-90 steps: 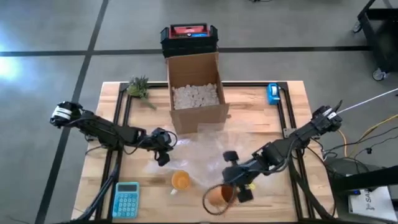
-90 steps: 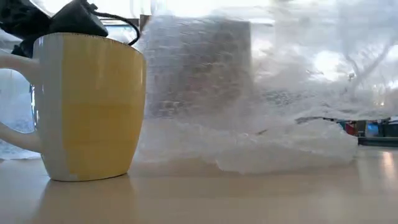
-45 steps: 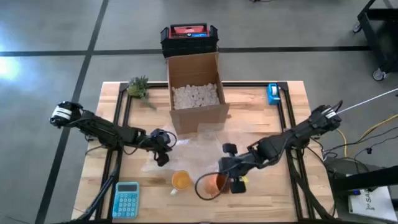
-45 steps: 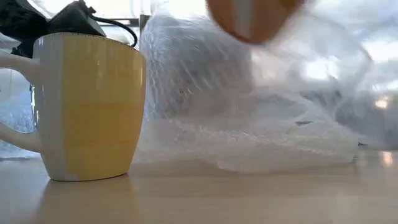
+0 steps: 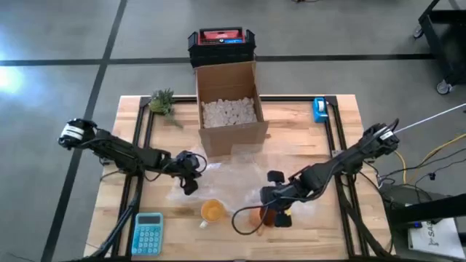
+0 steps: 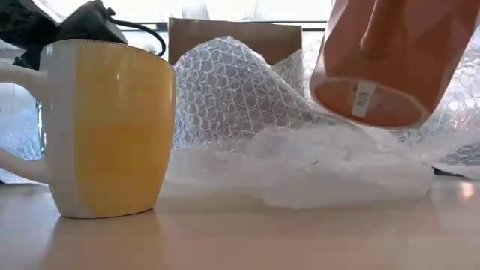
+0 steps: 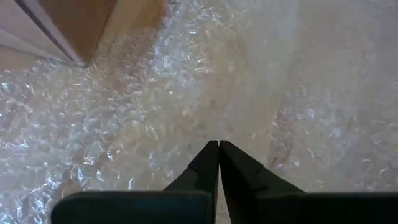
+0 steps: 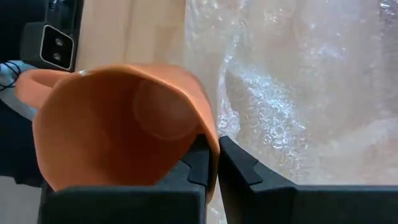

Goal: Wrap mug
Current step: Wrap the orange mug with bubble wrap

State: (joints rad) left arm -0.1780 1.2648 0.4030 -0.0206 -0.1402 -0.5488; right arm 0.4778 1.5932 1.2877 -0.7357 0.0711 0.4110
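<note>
we have the worktop (image 5: 342, 116) under us, with a cardboard box (image 5: 229, 109) of packing bits at its far middle and a sheet of bubble wrap (image 5: 233, 178) spread in front of it. our left gripper (image 5: 191, 175) rests at the near-left part of that sheet with its fingers pressed together, apparently pinching the film down, though we cannot be sure a fold sits between them. our right gripper (image 5: 275, 211) is at the near middle, its fingers clamped on the rim wall of the orange mug (image 6: 386, 60), one inside and one outside; the mug hangs tilted above the crumpled near edge of the wrap, not touching it. a yellow mug (image 6: 105, 127) stands upright on bare wood just beside the sheet, and a blue calculator (image 5: 148, 233) lies at the near-left corner. by our judgement the wrapping itself has not begun: the sheet is laid out and the mug is in hand, but no film covers it. setting it on the wrap, folding and closing are all left.
</note>
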